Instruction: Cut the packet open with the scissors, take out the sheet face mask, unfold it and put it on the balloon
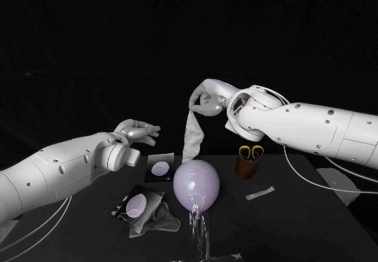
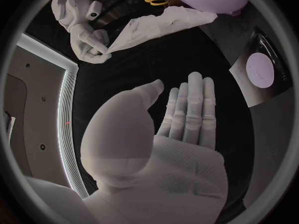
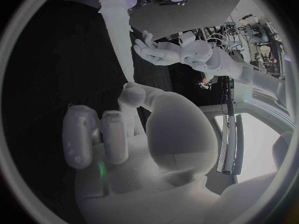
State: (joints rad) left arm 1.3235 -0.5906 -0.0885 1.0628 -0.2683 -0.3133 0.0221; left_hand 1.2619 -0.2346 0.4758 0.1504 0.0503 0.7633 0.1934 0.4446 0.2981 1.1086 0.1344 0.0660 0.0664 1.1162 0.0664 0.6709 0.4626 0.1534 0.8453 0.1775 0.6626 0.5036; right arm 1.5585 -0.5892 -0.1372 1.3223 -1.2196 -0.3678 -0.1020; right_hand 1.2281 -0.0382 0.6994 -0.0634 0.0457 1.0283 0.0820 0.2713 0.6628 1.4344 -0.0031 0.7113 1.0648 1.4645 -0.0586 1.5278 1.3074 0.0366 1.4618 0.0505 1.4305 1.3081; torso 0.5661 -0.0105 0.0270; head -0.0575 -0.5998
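Note:
My right hand (image 1: 206,101) is raised above the table's far side and pinches the top of the white sheet face mask (image 1: 192,136). The mask hangs down folded in a long strip, its lower end at the top of the pale purple balloon (image 1: 196,185), which lies on the table. My left hand (image 1: 135,132) hovers to the left of the mask with fingers straight and apart, holding nothing. In the left wrist view the left hand (image 2: 181,119) faces the right hand (image 2: 87,40) and the mask (image 2: 156,25). The right wrist view shows the mask (image 3: 118,40) running from the right hand (image 3: 124,134).
Yellow-handled scissors (image 1: 252,152) stand in a dark cup (image 1: 246,168) right of the balloon. A dark packet (image 1: 160,168) lies left of the balloon, another packet (image 1: 138,206) with a grey crumpled piece (image 1: 161,219) nearer me. A cut strip (image 1: 260,193) lies at the right.

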